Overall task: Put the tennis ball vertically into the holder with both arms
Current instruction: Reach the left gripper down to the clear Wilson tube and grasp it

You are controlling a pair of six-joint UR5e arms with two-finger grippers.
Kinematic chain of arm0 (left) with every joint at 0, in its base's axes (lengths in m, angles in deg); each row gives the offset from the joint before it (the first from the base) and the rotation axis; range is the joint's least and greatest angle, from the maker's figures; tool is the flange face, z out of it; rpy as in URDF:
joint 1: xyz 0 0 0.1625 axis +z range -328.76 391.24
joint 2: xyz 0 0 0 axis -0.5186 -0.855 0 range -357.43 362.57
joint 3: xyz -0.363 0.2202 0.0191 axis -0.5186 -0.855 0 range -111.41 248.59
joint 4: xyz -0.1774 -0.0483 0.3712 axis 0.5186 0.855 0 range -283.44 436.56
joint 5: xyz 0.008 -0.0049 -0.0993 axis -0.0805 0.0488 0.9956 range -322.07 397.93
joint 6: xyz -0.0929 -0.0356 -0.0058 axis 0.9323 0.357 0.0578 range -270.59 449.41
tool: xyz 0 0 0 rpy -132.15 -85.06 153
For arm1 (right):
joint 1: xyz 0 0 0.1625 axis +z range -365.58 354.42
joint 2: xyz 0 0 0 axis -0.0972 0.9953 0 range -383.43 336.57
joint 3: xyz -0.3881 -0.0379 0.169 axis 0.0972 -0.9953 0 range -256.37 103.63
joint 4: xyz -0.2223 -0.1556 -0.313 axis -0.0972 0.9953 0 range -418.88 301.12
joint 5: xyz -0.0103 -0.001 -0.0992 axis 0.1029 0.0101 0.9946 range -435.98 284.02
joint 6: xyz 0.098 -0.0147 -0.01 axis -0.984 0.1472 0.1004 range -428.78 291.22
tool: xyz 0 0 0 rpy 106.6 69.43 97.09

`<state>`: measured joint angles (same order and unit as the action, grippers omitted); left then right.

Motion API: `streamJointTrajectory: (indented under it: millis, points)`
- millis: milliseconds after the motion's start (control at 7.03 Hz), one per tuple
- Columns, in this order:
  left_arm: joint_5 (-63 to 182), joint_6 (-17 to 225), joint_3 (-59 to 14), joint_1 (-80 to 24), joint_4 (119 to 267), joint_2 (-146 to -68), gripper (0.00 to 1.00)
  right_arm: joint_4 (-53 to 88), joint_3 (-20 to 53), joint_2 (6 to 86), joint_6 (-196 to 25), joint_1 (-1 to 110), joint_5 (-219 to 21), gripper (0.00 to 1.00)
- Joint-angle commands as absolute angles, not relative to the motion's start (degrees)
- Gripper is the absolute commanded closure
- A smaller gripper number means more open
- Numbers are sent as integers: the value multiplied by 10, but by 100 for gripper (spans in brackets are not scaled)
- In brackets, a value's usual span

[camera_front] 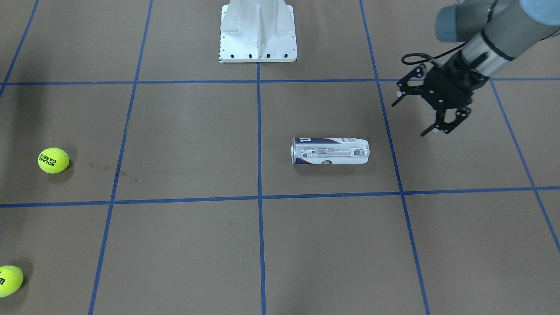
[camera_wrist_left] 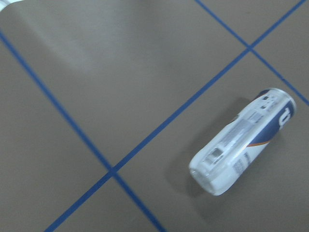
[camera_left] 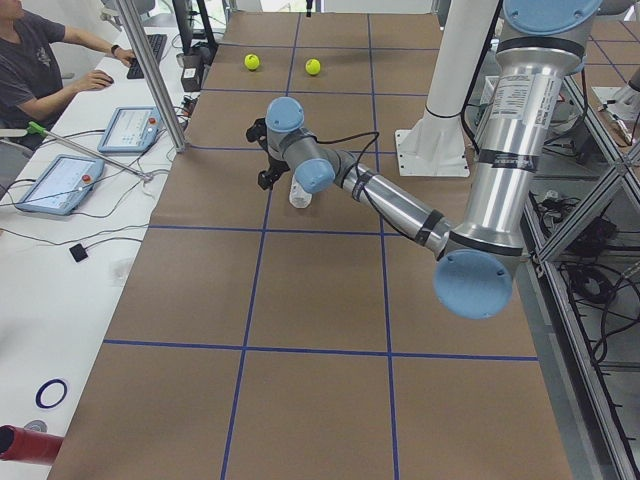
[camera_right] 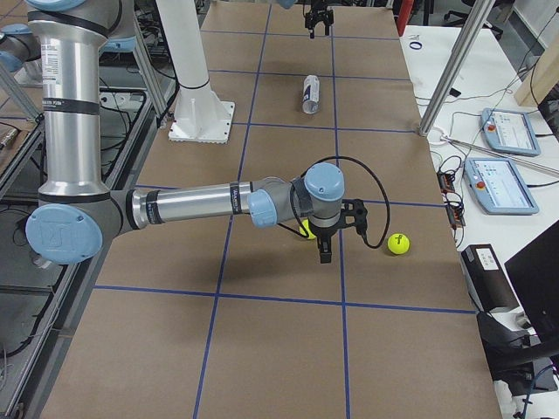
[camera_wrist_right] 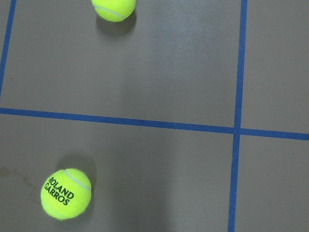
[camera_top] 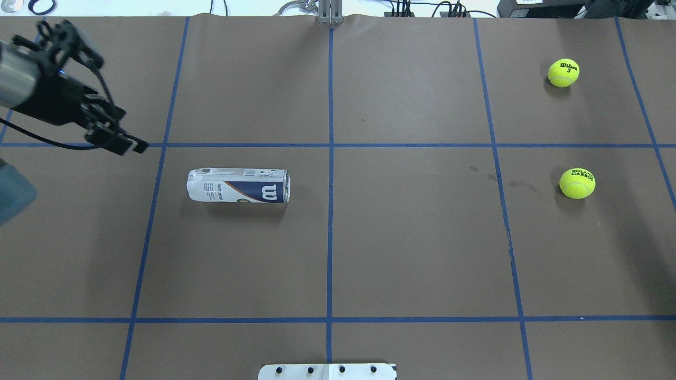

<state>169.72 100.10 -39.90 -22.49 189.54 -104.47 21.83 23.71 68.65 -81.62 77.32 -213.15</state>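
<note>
Wilson tennis ball (camera_front: 8, 281) nearest the lens, half cut off at the lower left corner. Roland Garros tennis ball (camera_front: 53, 160) above it at mid left, both loose on the brown table (camera_front: 183, 144). Right of centre, holder (camera_front: 330, 151) lying on its side, silver-rimmed mouth toward frame left, closed end toward frame right. Upper right, left gripper (camera_front: 413, 114) empty, fingers spread wide, up and right of the closed end and apart from it.

Judged step: reaching for the holder to stand it up. Turn the wrist to set the fingers astride the round body across its width. Come down near the closed end. Close gently: thin clear plastic, likely to flex; round body, apt to roll. Then swing it mouth-up.

Right gripper (camera_right: 325, 251) seen only in the right side view, near the balls; fingers spread wide.
</note>
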Motion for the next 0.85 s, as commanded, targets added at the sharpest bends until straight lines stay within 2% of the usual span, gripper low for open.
streamJointTrajectory:
  millis: [0, 427, 711]
  points:
    - [1612, 986, -332, -139, 1895, -1151, 1, 218, 237, 687, -816, 774, -2133, 0]
    - [1597, 843, -274, -118, 1894, -1187, 1, 218, 236, 687, -816, 774, -2133, 0]
    - [1527, 821, -243, -68, 1870, -1219, 1, 218, 236, 692, -816, 774, -2134, 0]
